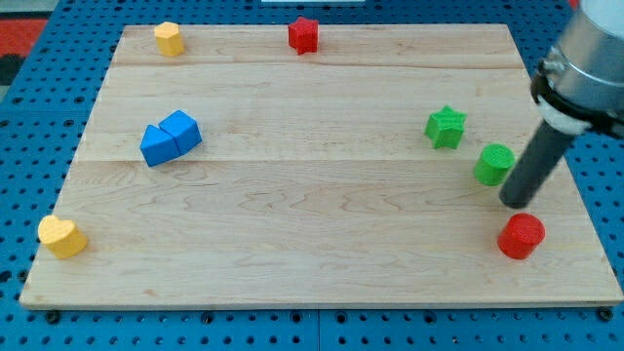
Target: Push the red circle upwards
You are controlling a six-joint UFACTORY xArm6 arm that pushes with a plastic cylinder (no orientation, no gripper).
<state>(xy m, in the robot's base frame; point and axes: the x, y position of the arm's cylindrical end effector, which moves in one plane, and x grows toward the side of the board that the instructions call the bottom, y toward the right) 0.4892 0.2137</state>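
The red circle [521, 236] lies on the wooden board [312, 224] near the view's bottom right corner. My tip [518, 203] is the lower end of the dark rod that comes down from the view's top right. It stands just above the red circle in the view, very close to its upper edge, and just to the lower right of the green circle [495, 164]. I cannot tell whether the tip touches either block.
A green star [446, 127] lies up and left of the green circle. A red star [303, 34] and a yellow block [169, 39] sit near the top edge. Two blue blocks [170, 138] touch at the left. A yellow heart [61, 237] is at the bottom left.
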